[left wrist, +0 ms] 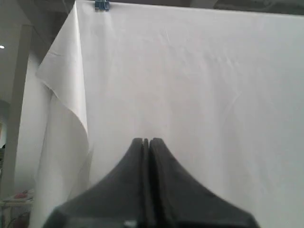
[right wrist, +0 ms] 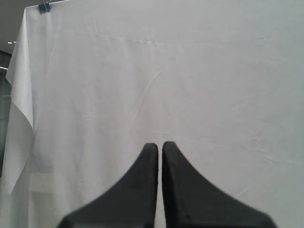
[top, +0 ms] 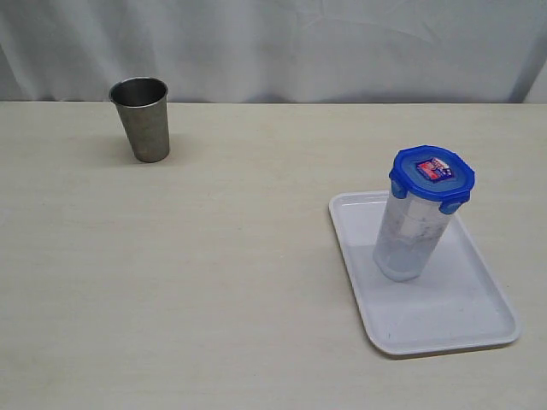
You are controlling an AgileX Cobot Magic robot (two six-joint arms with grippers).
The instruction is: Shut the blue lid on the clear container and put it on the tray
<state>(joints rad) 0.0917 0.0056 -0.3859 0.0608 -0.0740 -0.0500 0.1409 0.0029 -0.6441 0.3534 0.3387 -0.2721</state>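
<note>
The pale wood-grain worktop (top: pixel 214 282) fills the exterior view, with a white cloth (top: pixel 273 43) hanging along its far edge. On the right, toward the near side, lies the tray (top: pixel 461 316), flat, white and rectangular with rounded corners and a low rim. Its long axis runs from far to near and drifts a little rightward at the near end. The clear container (top: pixel 408 239) stands on its base in the far half of the tray. It is a tall, slim translucent tumbler with a whitish patch on its wall, narrower at the foot than at the rim. Its long axis points up from the tray, the top leaning slightly right in this view. A steel cup (top: pixel 142 120) stands upright, mouth up, far off on the far left. The blue lid (top: pixel 432 177) sits on the container's rim, a rounded square facing up, and the flaps that show are folded down against the sides. A small red, white and blue sticker (top: pixel 433 168) lies on its top. The left fingers (left wrist: pixel 135 161) are pressed together and hold nothing. The right fingers (right wrist: pixel 145 175) are drawn in to a thin slit, also empty. Both face the cloth.
</note>
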